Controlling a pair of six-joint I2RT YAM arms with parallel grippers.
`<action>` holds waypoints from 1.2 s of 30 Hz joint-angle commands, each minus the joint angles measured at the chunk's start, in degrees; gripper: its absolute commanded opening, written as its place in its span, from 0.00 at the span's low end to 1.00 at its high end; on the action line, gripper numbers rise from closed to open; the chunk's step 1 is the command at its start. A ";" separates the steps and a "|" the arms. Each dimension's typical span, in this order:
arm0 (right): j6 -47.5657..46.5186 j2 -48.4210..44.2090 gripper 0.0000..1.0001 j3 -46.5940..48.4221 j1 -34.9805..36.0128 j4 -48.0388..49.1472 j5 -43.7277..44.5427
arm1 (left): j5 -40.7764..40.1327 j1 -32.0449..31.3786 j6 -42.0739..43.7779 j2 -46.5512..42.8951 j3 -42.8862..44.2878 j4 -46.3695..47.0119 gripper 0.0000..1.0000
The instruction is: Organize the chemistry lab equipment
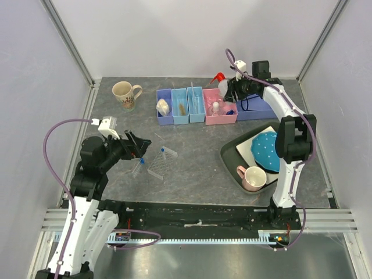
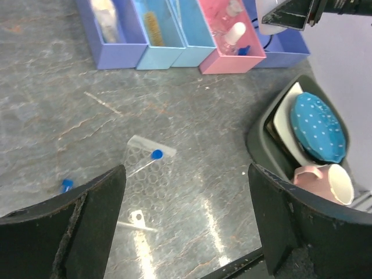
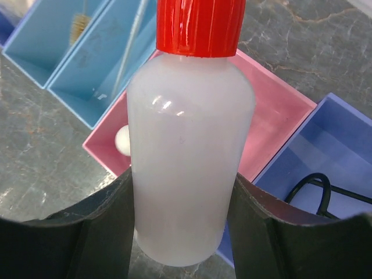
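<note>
grey bench [image 1: 192, 168], sorting underway: right end effector [image 3: 180, 232] clamps red-capped white squeeze bottle [image 3: 186, 151] above pink bin [image 3: 279, 116], likely for drop-off; left end effector [image 2: 186, 203] gapes empty toward clear rack [image 2: 145, 180], blue-capped tube [image 2: 157, 154] on it.

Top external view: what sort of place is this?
Likely a walled robot test cell staged as a lab bench: grey table between white panels, sorting bins, a clear rack, a red-capped squeeze bottle.
</note>
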 commanded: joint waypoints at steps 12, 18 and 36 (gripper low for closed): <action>-2.08 3.95 0.58 1.98 0.64 -2.36 1.29 | -4.90 0.28 3.97 -4.73 -2.21 -5.15 0.94; -3.22 4.74 0.72 2.51 0.64 -3.50 1.56 | -3.41 0.36 1.68 -4.56 -2.21 -5.67 0.95; -5.42 -9.83 0.87 -4.34 0.64 -3.50 4.81 | 0.90 0.36 -4.47 0.19 -2.03 -13.67 1.00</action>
